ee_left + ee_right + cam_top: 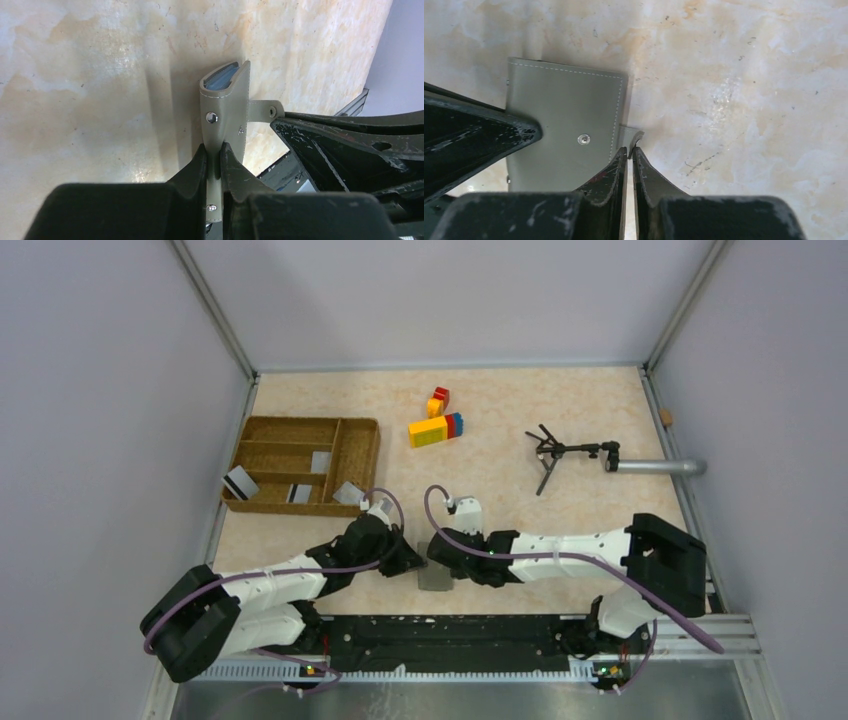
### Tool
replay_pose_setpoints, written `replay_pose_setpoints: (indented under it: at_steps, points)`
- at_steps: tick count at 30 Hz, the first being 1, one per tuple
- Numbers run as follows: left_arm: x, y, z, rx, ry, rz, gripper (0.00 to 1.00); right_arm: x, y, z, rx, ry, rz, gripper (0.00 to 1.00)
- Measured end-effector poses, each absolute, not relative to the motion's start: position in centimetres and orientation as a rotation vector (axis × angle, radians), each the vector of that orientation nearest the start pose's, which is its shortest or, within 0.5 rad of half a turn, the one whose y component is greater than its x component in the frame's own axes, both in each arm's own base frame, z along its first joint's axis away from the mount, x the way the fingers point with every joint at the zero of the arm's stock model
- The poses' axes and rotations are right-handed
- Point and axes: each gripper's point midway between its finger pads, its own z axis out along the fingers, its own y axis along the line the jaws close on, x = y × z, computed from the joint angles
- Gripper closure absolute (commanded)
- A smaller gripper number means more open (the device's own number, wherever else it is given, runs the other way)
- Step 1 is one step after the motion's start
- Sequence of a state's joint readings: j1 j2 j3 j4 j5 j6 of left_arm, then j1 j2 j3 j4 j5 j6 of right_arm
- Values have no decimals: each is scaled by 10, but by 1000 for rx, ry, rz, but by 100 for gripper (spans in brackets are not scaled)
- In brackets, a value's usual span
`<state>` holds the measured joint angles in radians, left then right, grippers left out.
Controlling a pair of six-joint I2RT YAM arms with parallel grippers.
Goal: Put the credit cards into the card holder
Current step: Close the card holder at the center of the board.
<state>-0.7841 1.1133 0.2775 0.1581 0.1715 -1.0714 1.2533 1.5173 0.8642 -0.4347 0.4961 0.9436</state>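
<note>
As if to spread card holder [564, 112] for credit cards [237, 483], gripped both sides: L tool [214, 150] clamped on its flap [220, 131], R tool [629, 152] pinched on strap tab [634, 136].

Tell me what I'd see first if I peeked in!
Two black claws meet at the front middle: the left claw and right claw both pinch a grey wallet. Then come the bright blocks at the far middle, and a wicker tray at far left holding silver cards.
</note>
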Motion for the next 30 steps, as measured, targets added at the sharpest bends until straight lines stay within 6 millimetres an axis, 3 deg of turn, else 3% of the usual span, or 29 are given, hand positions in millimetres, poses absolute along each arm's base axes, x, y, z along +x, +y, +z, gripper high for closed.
replay_pose_setpoints:
  at_steps: [8,20,30]
  points:
    - [157,-250,42,-258,2506,-1094,100,153,279,40,-212,2491,160,86]
    - [157,-250,42,-258,2506,-1094,100,162,280,47,-156,2476,195,82]
    - [157,-250,42,-258,2506,-1095,100,166,283,50,-113,2471,267,87]
